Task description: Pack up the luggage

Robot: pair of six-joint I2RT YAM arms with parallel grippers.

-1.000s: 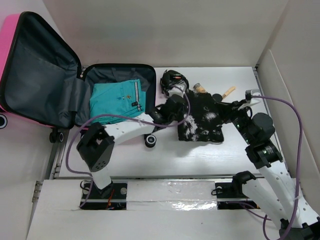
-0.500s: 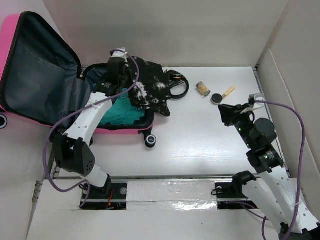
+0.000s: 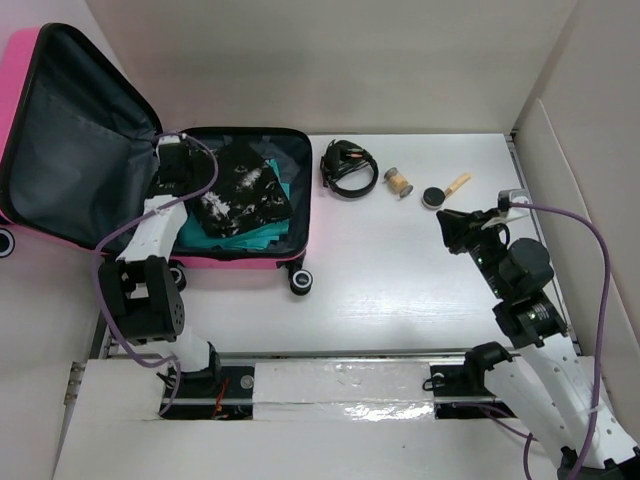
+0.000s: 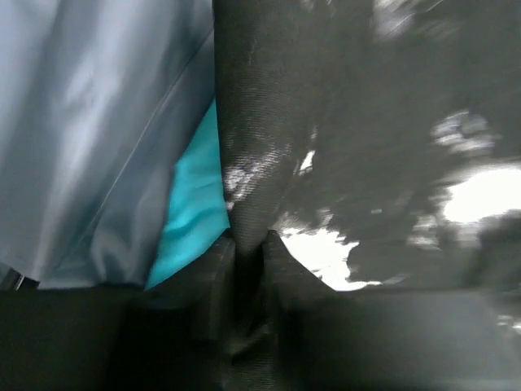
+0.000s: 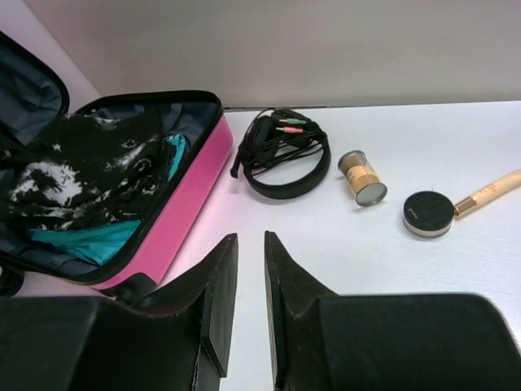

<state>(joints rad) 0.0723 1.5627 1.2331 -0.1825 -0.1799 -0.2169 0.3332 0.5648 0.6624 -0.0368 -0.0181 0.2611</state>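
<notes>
The hot-pink luggage (image 3: 250,262) lies open at the left of the table, its grey-lined lid (image 3: 70,150) propped up. A black-and-white garment (image 3: 240,190) lies in it on a folded teal garment (image 3: 255,235). My left gripper (image 3: 188,172) is at the case's back-left corner. In the left wrist view it (image 4: 251,244) is starting to open around a fold of the black garment (image 4: 366,122), beside the teal cloth (image 4: 191,212). My right gripper (image 3: 448,228) hovers over the table at the right. Its jaws (image 5: 250,240) are nearly together with nothing between them.
Black headphones (image 3: 348,165) lie right of the case, then a small gold jar (image 3: 401,180), a round black compact (image 3: 434,197) and a beige tube (image 3: 458,183). They also show in the right wrist view: headphones (image 5: 285,151), jar (image 5: 362,175), compact (image 5: 429,213). Walls enclose the table.
My left gripper carried the black garment from the table's middle leftward into the luggage, onto the teal garment. My right gripper pulled back from the garment and has stayed still since.
</notes>
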